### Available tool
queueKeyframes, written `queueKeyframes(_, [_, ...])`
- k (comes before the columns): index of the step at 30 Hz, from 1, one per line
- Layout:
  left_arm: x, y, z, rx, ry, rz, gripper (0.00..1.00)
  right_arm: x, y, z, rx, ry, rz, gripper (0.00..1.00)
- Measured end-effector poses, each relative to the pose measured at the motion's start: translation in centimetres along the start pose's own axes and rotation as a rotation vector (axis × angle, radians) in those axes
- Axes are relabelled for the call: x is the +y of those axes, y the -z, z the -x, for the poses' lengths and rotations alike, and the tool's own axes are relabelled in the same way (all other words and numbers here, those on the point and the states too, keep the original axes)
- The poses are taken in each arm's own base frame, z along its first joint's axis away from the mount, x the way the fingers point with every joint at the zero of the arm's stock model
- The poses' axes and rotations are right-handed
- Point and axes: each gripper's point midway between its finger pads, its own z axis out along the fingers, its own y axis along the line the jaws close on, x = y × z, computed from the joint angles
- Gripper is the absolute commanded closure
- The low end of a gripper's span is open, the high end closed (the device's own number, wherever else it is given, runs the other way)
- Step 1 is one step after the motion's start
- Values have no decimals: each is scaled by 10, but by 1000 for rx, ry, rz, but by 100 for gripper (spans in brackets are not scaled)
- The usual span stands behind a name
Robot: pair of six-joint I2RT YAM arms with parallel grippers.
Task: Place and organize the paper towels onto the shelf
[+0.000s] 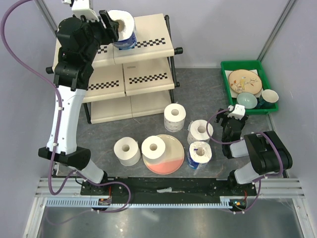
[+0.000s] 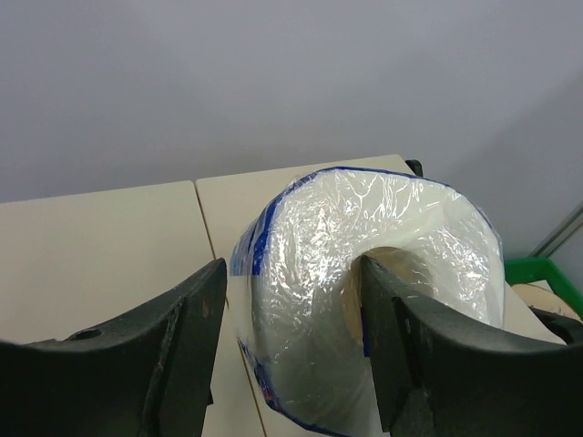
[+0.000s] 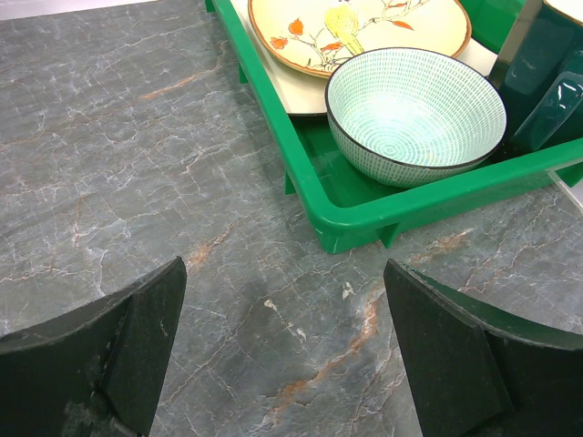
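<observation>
A paper towel roll in a blue-edged wrapper stands on the top tier of the shelf. My left gripper is open around it: the right finger lies at the roll's core, and a gap shows between the left finger and the wrapper. Several more paper towels stand on the table: unwrapped ones, another wrapped one, and one on a pink-and-cream plate. My right gripper is open over bare table.
A green tray at the right holds a painted plate, a patterned bowl and a dark mug. It lies just ahead of my right gripper. The shelf's lower tiers show nothing on them.
</observation>
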Motion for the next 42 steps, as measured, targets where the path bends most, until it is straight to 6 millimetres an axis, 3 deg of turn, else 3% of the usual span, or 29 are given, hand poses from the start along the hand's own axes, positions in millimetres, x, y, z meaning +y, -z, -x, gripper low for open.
queueKeyframes(7, [-1, -13, 2, -19, 21, -12, 33, 0, 0, 0, 0, 0, 0, 2])
queueKeyframes(24, [0, -13, 12, -50, 49, -25, 33, 0, 0, 0, 0, 0, 0, 2])
queueKeyframes(29, [0, -3, 16, -64, 53, -29, 32, 0, 0, 0, 0, 0, 0, 2])
queueKeyframes(33, [-4, 22, 26, -97, 61, -59, 31, 0, 0, 0, 0, 0, 0, 2])
queueKeyframes(37, [-11, 75, 40, -153, 97, -113, 30, 0, 0, 0, 0, 0, 0, 2])
queueKeyframes(40, [-18, 124, 28, -164, 145, -173, 30, 0, 0, 0, 0, 0, 0, 2])
queueKeyframes(42, [-23, 147, 7, -136, 185, -215, 30, 0, 0, 0, 0, 0, 0, 2])
